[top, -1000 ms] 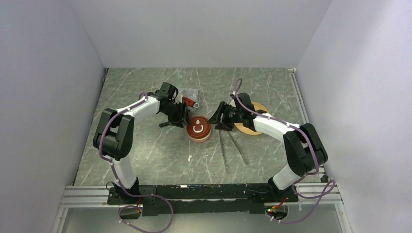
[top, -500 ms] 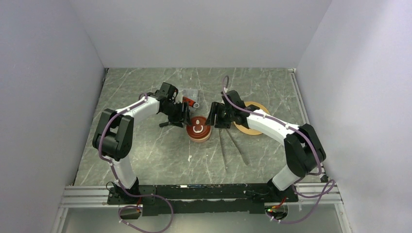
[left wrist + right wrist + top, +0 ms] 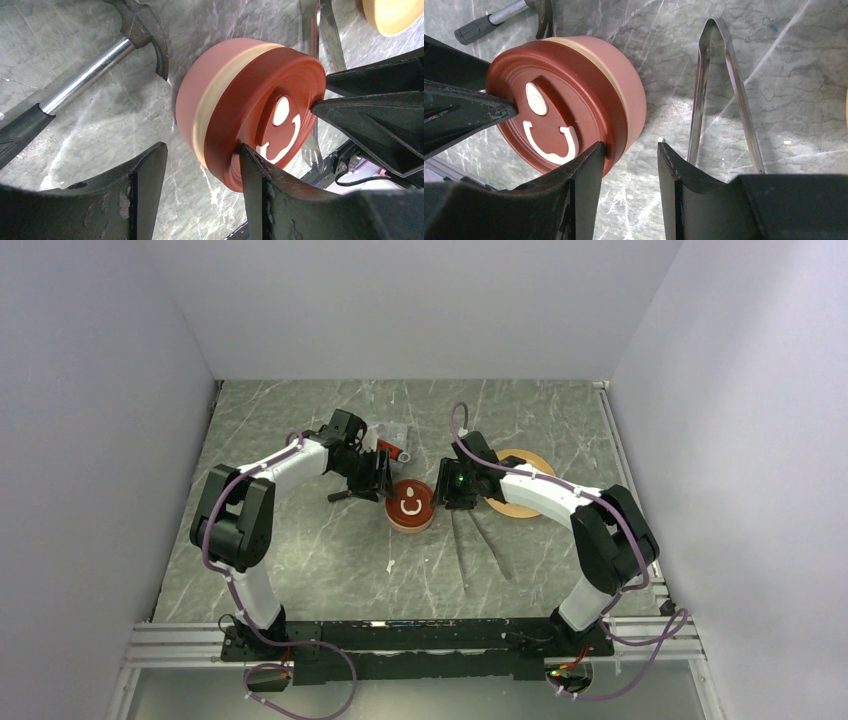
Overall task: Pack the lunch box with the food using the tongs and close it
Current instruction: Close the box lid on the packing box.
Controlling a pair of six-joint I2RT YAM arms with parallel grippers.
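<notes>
Plainly, the red lid (image 3: 556, 102) bears a white curved mark (image 3: 544, 151).

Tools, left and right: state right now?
Left tool: open, holding nothing, one finger at the edge of the lid.
Right tool: open, holding nothing, one finger at the lid's edge.

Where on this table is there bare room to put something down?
Bare table lies on the near side of the lunch box, left of the tongs, and along its far edge. The middle is crowded: the left gripper and right gripper flank the box, hammer and clear case by the left one, the plate by the right.
</notes>
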